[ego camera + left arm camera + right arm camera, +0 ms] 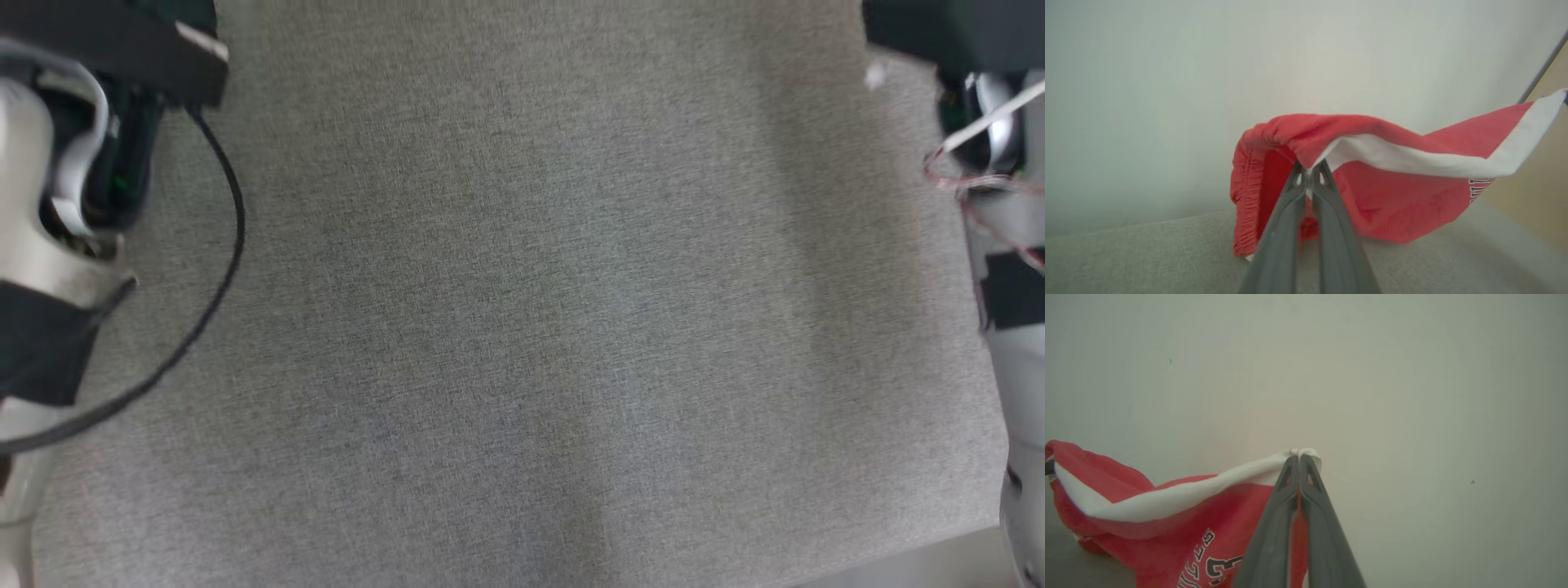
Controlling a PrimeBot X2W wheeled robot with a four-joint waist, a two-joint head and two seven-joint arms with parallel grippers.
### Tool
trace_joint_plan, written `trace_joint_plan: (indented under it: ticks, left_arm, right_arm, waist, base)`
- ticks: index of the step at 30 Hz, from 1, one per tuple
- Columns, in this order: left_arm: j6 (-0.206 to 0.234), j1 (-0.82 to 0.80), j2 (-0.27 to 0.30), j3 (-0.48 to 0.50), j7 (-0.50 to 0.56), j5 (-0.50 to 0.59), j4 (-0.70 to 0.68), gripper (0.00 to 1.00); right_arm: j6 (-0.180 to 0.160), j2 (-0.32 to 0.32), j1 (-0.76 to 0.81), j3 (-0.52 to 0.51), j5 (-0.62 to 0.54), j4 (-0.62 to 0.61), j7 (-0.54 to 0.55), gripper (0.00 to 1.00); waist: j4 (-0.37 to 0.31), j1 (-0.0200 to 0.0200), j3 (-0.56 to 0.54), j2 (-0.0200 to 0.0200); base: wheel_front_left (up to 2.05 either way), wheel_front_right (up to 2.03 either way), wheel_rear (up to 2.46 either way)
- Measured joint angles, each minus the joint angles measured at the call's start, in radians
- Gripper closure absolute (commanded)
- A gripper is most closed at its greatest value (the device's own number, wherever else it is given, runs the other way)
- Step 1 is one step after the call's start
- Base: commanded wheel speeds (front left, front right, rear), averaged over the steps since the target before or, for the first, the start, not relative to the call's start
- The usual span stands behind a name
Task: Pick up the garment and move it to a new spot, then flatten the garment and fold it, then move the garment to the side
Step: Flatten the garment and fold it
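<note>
Garment (pixel 1392 196): red shorts-like piece, soft cloth, with a broad white band (pixel 1412 157) along one edge. Gathered elastic hem (pixel 1245 200) hangs down at one end in the left wrist view. Lettering (pixel 1208 559), white with a dark outline, sits on the red panel below the band; too cut off to read. The garment is strung between the two grippers, the band sagging a little between them and the red body drooping beneath. Left gripper (pixel 1309 170): fingers (pixel 1282 228) pressed together, clamped on the garment where the band meets the red fold. Right gripper (pixel 1299 458): fingers together too, pinching the far tip of the band. The lower edge of the garment hangs down to the worktop (pixel 522 327) in the left wrist view; cannot tell whether it touches. The worktop is covered in grey woven cloth, flat, with faint darker patches; its edge shows at the lower right of the head view, with a paler strip beyond. Pale forearms flank it in that view, left forearm (pixel 33 245) and right forearm (pixel 1012 392), with a black cable (pixel 233 237) looping off the left one. Behind the garment is a plain off-white wall (pixel 1167 81). A tan panel (pixel 1535 179) behind a dark slanted bar stands at the right of the left wrist view.
</note>
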Motion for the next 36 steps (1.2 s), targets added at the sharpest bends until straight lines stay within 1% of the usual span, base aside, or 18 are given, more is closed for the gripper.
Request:
trace_joint_plan:
  ticks: [2,5,9,13,16,20,23,24,27,30,36]
  left_arm:
    - [0.000,0.033,0.005,-0.011,0.011,-0.007,-0.002,1.00]
    - [-0.002,0.108,0.015,-0.038,0.028,-0.014,-0.003,1.00]
    - [-0.006,0.203,0.020,-0.067,0.038,-0.039,0.004,1.00]
    - [-0.008,0.307,-0.009,-0.119,0.051,-0.056,0.038,1.00]
    - [-0.008,0.369,-0.020,-0.159,0.052,-0.043,0.064,1.00]
    - [-0.003,0.460,-0.044,-0.189,0.040,-0.053,0.098,1.00]
    - [0.008,0.523,-0.062,-0.195,0.029,-0.069,0.115,1.00]
    - [0.008,0.523,-0.062,-0.195,0.029,-0.069,0.115,1.00]
    - [0.006,0.591,-0.082,-0.195,0.005,-0.112,0.114,1.00]
    - [-0.001,0.656,-0.093,-0.213,-0.001,-0.129,0.109,1.00]
    - [-0.005,0.759,-0.105,-0.251,-0.015,-0.139,0.097,1.00]
  right_arm:
    - [0.000,-0.012,0.029,0.023,0.025,0.018,0.013,1.00]
    - [0.000,-0.034,0.071,0.075,0.029,0.040,0.053,1.00]
    - [0.000,-0.044,0.136,0.100,0.054,0.054,0.100,1.00]
    - [0.000,-0.055,0.237,0.117,0.103,0.067,0.173,1.00]
    - [0.000,-0.066,0.314,0.125,0.150,0.068,0.240,1.00]
    - [0.000,-0.087,0.413,0.145,0.220,0.042,0.317,1.00]
    - [0.000,-0.111,0.477,0.125,0.261,0.016,0.360,1.00]
    - [0.000,-0.111,0.477,0.125,0.261,0.016,0.360,1.00]
    - [0.000,-0.117,0.552,0.092,0.319,-0.007,0.403,1.00]
    - [0.000,-0.140,0.622,0.057,0.346,-0.031,0.451,1.00]
    - [0.000,-0.152,0.784,0.005,0.378,-0.137,0.576,1.00]
  waist:
    - [0.002,0.0000,-0.018,0.0000]
    - [0.005,0.0000,-0.050,0.0000]
    - [0.008,0.0000,-0.101,-0.0001]
    - [0.012,-0.0001,-0.156,-0.0002]
    - [0.017,-0.0002,-0.201,-0.0002]
    - [0.022,-0.0003,-0.261,-0.0002]
    - [0.026,-0.0003,-0.305,-0.0003]
    - [0.026,-0.0003,-0.305,-0.0003]
    - [0.032,-0.0003,-0.348,-0.0003]
    - [0.038,-0.0002,-0.390,-0.0003]
    - [0.054,0.0000,-0.468,-0.0002]
  base:
    - [0.00,0.00,0.00]
    - [0.00,0.00,0.00]
    - [0.00,0.00,0.00]
    - [0.00,0.00,0.00]
    - [0.00,0.00,0.00]
    - [0.00,0.00,0.00]
    - [0.00,0.00,0.00]
    - [0.00,0.00,0.00]
    - [0.00,0.00,0.00]
    - [0.00,0.00,0.00]
    - [0.00,0.00,0.00]
